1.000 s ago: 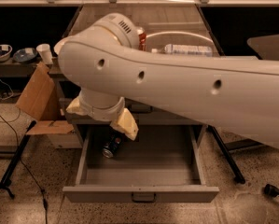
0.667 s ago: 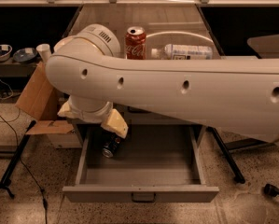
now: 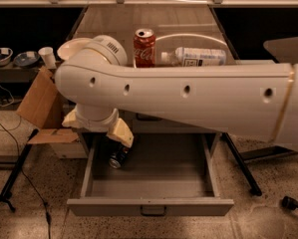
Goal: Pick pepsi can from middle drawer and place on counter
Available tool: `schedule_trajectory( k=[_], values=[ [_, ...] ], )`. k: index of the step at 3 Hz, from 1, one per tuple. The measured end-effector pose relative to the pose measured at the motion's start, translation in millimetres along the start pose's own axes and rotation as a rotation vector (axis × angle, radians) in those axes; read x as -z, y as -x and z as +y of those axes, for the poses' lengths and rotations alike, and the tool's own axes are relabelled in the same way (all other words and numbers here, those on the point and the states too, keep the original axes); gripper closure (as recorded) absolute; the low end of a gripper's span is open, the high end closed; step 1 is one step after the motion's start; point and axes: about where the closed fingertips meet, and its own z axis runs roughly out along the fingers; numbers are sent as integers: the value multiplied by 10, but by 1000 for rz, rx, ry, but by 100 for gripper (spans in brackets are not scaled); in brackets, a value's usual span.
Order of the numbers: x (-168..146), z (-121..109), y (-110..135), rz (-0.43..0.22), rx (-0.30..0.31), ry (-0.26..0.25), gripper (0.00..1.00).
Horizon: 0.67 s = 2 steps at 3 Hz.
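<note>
Camera view: pepsi can (image 3: 118,158) lay just 5 o'clock of end effector (image 3: 119,136), long axis 1–7 o'clock; grip state could not be told.

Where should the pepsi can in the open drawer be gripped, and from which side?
Grip the pepsi can across its round middle, coming from above: it lies tilted near the left wall of the middle drawer, whose walls close off the sides. The end effector hangs above and to the left of it.
</note>
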Motion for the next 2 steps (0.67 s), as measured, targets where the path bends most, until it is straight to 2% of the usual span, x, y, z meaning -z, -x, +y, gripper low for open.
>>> schedule_trajectory(
  k=[2],
  values=[
    [-1032,-240,-52,-74,37,-23,0]
  ],
)
